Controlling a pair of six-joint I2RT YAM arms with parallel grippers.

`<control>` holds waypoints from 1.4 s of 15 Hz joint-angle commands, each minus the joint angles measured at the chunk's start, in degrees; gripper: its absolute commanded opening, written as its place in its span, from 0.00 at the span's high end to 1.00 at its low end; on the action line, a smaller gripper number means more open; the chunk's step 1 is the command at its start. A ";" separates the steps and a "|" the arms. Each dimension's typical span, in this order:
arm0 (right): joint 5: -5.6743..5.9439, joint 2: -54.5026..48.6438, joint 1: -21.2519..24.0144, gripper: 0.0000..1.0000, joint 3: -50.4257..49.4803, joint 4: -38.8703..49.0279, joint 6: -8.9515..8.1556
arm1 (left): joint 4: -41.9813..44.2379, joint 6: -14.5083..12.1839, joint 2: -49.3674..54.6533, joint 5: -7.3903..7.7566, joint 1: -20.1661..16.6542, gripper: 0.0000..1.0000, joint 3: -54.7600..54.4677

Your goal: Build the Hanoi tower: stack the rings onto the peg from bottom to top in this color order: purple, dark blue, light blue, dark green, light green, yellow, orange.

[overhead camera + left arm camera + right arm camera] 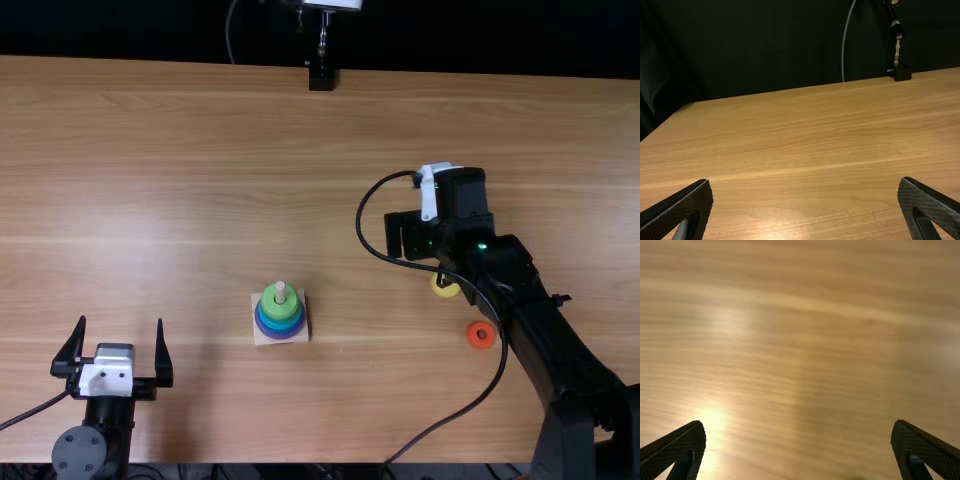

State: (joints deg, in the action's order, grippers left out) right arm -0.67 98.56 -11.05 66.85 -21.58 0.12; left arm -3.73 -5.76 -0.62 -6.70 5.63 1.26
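Table: light brown wood point(180, 180), with the grain running from side to side.
Right arm: the arm point(560, 350) comes from the near right corner and leans inward over the table; a black cable point(357, 220) makes a wide loop beside it.
Left arm: the arm point(108, 420) is low at the near edge, on the left side.
Right gripper: it is above the table point(410, 238), to the right of the tower and farther from the near edge; in the right wrist view its two fingers are wide apart, with only wood between them.
Left gripper: it points to the far edge point(120, 324), well apart from the tower; its fingers are wide open and have hold of nothing.
Tower base: a pale square plate point(258, 337), near the middle of the table's width.
Stacked rings: on the peg, purple point(282, 335) is lowest, blue point(282, 324) above it, green point(279, 311) on top.
Yellow ring: on the table point(446, 289), partly hidden under the right arm.
Orange ring: flat on the table point(471, 334), just beside the right arm, nearer than the yellow one.
Peg: its pale tip point(281, 289) stands out above the green.
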 commanded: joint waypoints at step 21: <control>-1.44 -1.36 6.13 0.00 -4.62 -11.17 5.58 | -0.28 -0.25 0.62 -0.16 0.08 0.00 -1.26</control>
State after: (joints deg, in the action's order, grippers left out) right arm -1.69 98.54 -4.99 62.54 -32.84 5.87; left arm -3.73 -5.76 -0.62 -6.70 5.63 1.26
